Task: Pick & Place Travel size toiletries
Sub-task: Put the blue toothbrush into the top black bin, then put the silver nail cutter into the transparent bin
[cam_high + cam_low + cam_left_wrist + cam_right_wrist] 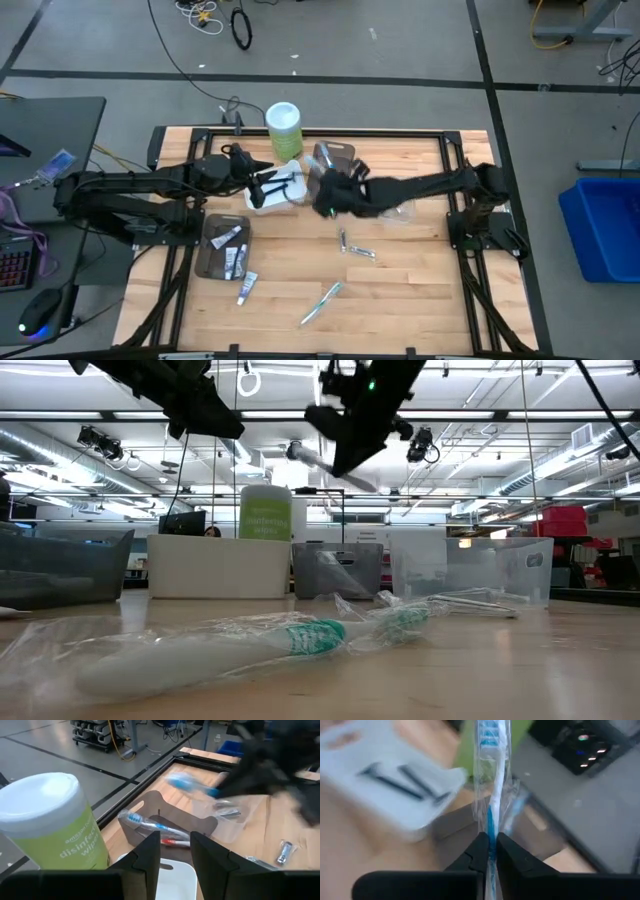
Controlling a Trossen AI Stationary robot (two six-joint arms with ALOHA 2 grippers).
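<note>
Left arm: reaches in from the table's left edge, stretched toward the back centre of the table.
Left gripper (175,852): raised above the table, its two dark fingers (150,851) parted with a clear gap and nothing between them.
Right arm: extends from the right side across to the middle of the table.
Right gripper (490,851): raised, fingers pinched on a wrapped toothbrush (492,780), its bristle end pointing away from the wrist.
</note>
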